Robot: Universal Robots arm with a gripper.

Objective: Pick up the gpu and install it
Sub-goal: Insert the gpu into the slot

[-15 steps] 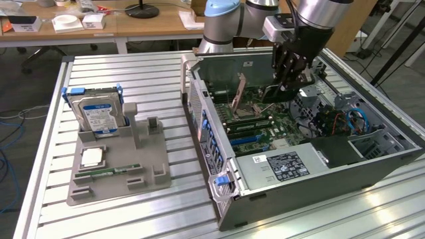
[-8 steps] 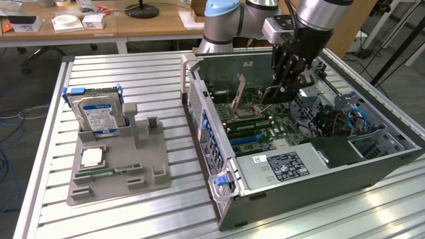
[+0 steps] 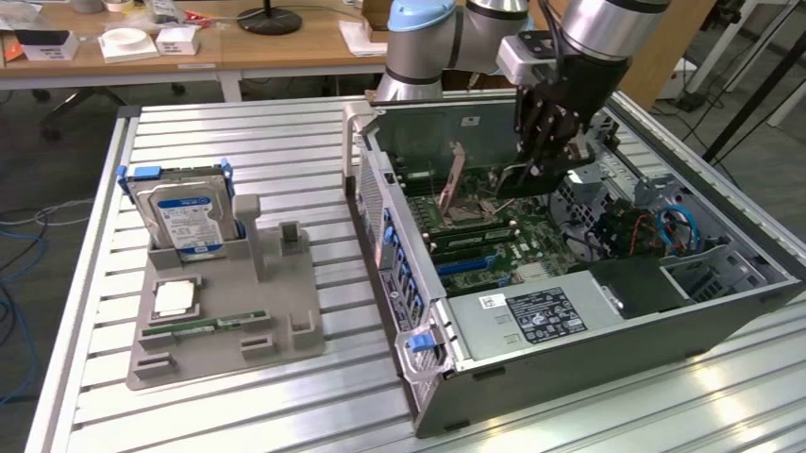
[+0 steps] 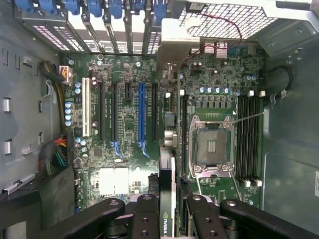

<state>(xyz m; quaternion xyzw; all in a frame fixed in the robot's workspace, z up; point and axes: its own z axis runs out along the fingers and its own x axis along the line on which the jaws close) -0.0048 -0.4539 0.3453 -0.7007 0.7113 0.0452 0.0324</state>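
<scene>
Dark gpu (image 4: 167, 172): one, hanging edge-on just above the motherboard (image 4: 124, 129).
Gripper (image 4: 168, 201): one, pinching the gpu over the motherboard.
Hard drive (image 3: 187, 219): one, standing well apart from the motherboard.

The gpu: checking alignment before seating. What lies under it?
The gpu, gripped by the hand, hangs over the green motherboard, between the blue slot and CPU socket. It covers the strip directly beneath.

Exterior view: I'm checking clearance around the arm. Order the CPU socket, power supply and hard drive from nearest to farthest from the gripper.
1. CPU socket, inside the case, beside the gripper.
2. Power supply, at the case's near end.
3. Hard drive, upright in the tray, exterior view's left.
</scene>
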